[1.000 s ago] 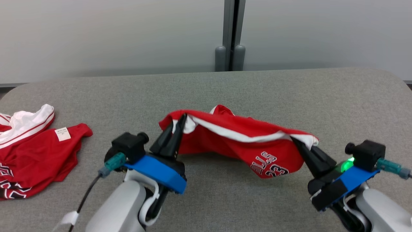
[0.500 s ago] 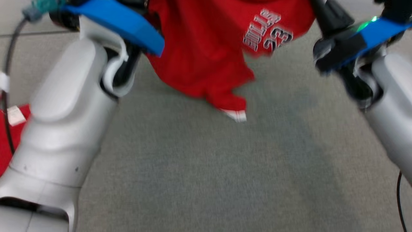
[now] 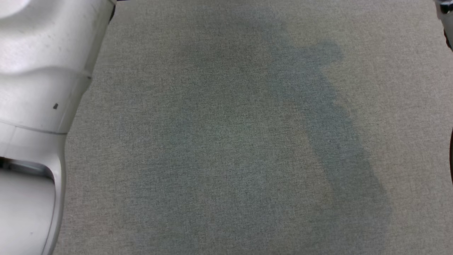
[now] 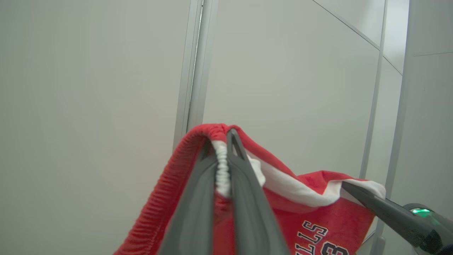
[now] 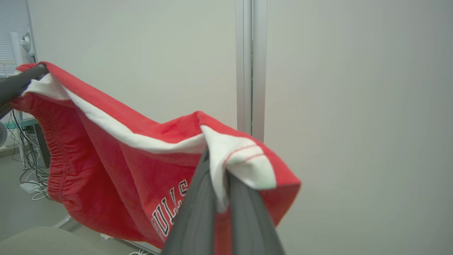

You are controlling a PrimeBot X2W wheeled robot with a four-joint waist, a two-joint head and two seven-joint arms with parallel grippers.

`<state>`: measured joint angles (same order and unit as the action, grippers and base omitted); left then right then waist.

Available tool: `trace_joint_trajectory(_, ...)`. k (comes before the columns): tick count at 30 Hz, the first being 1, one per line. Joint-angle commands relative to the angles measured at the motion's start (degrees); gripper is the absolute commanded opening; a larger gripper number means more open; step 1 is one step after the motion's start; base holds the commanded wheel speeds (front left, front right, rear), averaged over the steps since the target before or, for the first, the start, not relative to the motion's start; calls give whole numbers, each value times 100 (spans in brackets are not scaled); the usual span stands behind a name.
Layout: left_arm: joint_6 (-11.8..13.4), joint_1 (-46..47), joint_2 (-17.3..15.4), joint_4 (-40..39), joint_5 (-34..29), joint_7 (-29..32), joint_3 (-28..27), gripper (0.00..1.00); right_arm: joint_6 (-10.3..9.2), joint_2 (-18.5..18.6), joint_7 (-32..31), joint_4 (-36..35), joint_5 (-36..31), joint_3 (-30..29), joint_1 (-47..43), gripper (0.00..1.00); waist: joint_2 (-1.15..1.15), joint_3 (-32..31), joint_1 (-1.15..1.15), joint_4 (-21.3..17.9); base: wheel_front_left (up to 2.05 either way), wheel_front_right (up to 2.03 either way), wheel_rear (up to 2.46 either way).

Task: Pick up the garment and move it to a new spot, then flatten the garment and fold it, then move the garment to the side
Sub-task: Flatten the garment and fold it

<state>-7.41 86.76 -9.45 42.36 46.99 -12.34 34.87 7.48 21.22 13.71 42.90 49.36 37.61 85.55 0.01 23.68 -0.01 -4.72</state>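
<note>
"Red garment (image 4: pixel 318 219), where do you have it?"
"Hanging in the air. Your left gripper (image 4: pixel 221 136) is pinched on its waistband. The cloth runs toward four o'clock to your right gripper (image 5: pixel 216 166), which is clamped on a white-trimmed corner."
"Progress?"
"Picked up, I judge. Setting it on the grey table (image 3: pixel 226 141), flattening, folding and moving it aside remain."

I'm reading black, white-edged letters "LLS" on the red garment (image 4: pixel 318 209), just right of my left hand (image 4: pixel 219 139), with a cut-off "3" beneath. Just left of my right hand (image 5: pixel 216 166) they're showing as "ULLS".
</note>
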Motion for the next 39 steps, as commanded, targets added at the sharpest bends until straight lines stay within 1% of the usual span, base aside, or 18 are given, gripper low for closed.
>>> trace_joint_trajectory(1,-7,-177,-61,71,105,-81,207,0,3,74,46,53,114,189,-161,0,-1,4,1,2,0,0,0)
trace_joint_trajectory(4,-7,-596,-138,64,282,-191,476,0,3,121,75,33,261,539,-582,0,-1,-16,1,9,0,0,0)
trace_joint_trajectory(7,-7,-1343,-296,-50,438,-258,645,0,3,165,119,-98,419,859,-1133,0,-1,-45,1,-21,0,0,0)
trace_joint_trajectory(9,-7,-1865,-416,-178,436,-285,746,0,2,223,143,-173,468,1052,-1548,0,-1,-67,1,-25,0,0,0)
trace_joint_trajectory(12,-7,-2728,-474,-570,322,-293,587,0,3,331,154,-427,537,1143,-2227,0,-1,-175,1,54,0,0,0)
trace_joint_trajectory(13,-7,-2728,-474,-570,322,-293,587,0,3,331,154,-427,537,1143,-2227,0,-1,-175,1,54,0,0,0)
trace_joint_trajectory(15,-7,-3339,-519,-825,210,-289,514,0,2,429,154,-644,537,1068,-2799,0,-1,-298,1,89,0,0,0)
trace_joint_trajectory(18,-7,-4211,-646,-1182,74,-290,375,0,3,464,151,-996,479,978,-3689,0,-1,-532,1,112,0,0,0)
trace_joint_trajectory(22,-7,-5411,-704,-1634,-97,-291,164,0,2,587,152,-1426,371,792,-4759,0,-1,-831,1,114,0,0,0)
trace_joint_trajectory(25,-7,-6201,-685,-1885,-250,-292,113,0,2,641,152,-1730,337,665,-5485,0,-1,-1019,1,158,0,0,0)
trace_joint_trajectory(26,-7,-6426,-663,-1939,-282,-292,189,0,3,650,152,-1820,366,566,-5721,0,-1,-1099,1,192,0,0,0)
trace_joint_trajectory(29,-8,-6902,-687,-2019,-435,-292,381,0,3,715,152,-2080,275,411,-6468,0,-1,-1316,1,277,0,0,0)
trace_joint_trajectory(34,-6,-7611,-705,-2205,-522,-292,269,0,3,710,153,-2509,126,166,-7498,0,-1,-1600,1,322,0,0,0)
trace_joint_trajectory(39,15,-8177,-760,-2427,-584,-292,355,0,3,721,153,-2892,14,-137,-8326,0,-1,-1877,1,356,0,0,0)
